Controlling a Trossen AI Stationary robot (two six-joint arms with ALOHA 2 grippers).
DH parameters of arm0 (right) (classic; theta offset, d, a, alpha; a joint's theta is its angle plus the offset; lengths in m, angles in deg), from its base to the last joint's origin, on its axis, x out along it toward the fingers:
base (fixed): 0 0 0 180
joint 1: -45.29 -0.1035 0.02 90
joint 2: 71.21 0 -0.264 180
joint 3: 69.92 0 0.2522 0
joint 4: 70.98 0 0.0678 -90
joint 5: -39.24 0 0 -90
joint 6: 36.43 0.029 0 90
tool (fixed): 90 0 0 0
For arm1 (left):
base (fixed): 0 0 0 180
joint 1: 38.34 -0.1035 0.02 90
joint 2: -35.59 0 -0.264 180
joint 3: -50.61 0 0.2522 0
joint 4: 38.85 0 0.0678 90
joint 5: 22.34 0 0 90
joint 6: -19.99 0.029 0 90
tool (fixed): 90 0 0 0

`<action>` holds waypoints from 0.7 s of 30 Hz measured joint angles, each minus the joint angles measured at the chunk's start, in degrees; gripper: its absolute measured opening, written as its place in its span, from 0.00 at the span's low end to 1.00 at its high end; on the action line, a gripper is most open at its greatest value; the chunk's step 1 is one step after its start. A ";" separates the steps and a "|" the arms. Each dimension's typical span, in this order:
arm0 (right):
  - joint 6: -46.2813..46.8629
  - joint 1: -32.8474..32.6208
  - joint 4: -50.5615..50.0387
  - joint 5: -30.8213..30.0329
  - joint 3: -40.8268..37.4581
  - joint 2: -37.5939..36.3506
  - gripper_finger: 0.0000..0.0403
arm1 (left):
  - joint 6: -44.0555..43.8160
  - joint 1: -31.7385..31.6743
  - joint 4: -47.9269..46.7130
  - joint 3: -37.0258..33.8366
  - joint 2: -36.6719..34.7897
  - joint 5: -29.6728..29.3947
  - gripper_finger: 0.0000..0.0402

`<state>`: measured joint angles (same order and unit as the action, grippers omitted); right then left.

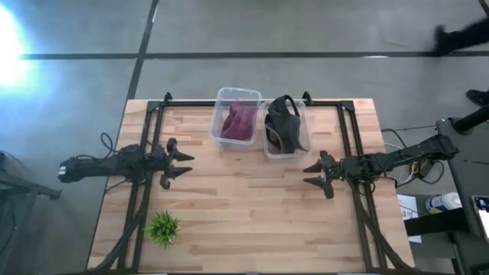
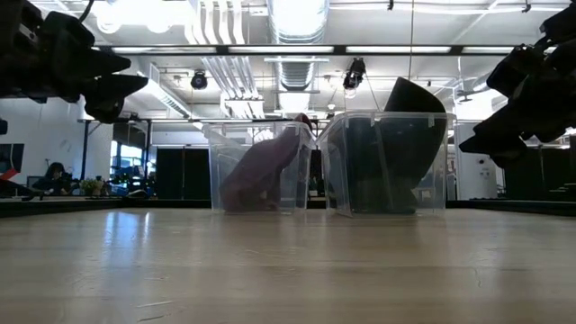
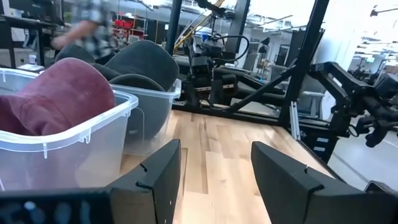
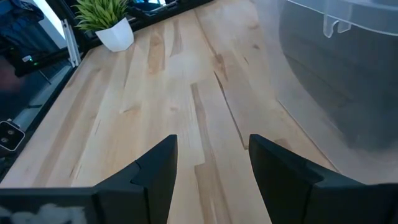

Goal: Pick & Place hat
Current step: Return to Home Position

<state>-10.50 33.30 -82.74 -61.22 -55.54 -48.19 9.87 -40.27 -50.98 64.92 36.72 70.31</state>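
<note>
A maroon hat lies in the left clear bin; in the left wrist view the same hat bulges above the bin's rim. A dark grey hat sits in the right clear bin and sticks up over its wall. My left gripper hovers open over the table's left side, pointing right. My right gripper hovers open over the right side, pointing left, just near of the grey hat's bin. Neither holds anything.
The two bins stand side by side at the table's far middle. A small green potted plant stands near the table's near left corner. Black frame rails run along the left and right sides. Bare wood lies between the grippers.
</note>
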 joint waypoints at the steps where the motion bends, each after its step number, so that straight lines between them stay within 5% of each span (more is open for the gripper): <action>1: 0.00 0.00 0.00 0.00 0.00 0.00 0.48 | -0.17 0.00 0.11 0.02 0.19 0.00 0.47; 21: -0.12 0.19 -0.17 1.30 0.00 -0.48 0.48 | -0.56 0.00 -0.22 0.00 0.50 -0.11 0.47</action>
<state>-10.62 33.48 -82.91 -59.92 -55.54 -48.67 9.31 -40.27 -51.20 64.92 37.21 70.20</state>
